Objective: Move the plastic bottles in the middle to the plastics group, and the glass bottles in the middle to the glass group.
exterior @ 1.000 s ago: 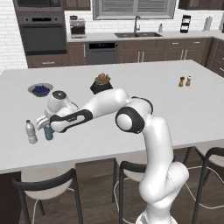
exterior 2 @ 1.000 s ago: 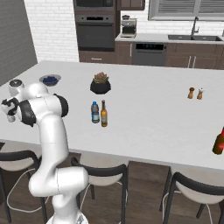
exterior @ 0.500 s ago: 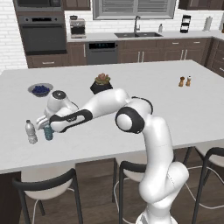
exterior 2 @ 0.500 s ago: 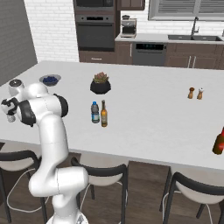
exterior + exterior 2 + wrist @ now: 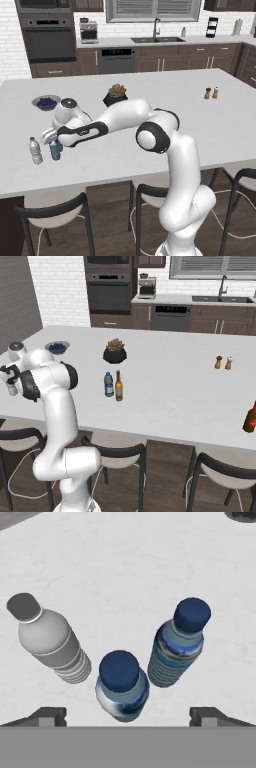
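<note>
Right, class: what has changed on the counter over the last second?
The hand has opened, letting go of the nearer blue-capped bottle, which stands free. The arm has shifted slightly; the whitish bottle and the middle water bottle and amber bottle kept their places.

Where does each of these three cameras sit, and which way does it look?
Left base view: behind the arm's left, looking over the counter; white arm reaches left to the bottles.
Right base view: behind its right; arm at left, two bottles mid-counter.
Hand view: on the hand, looking down at three bottles; pincer tips apart.
Both base views share the plant pot.
</note>
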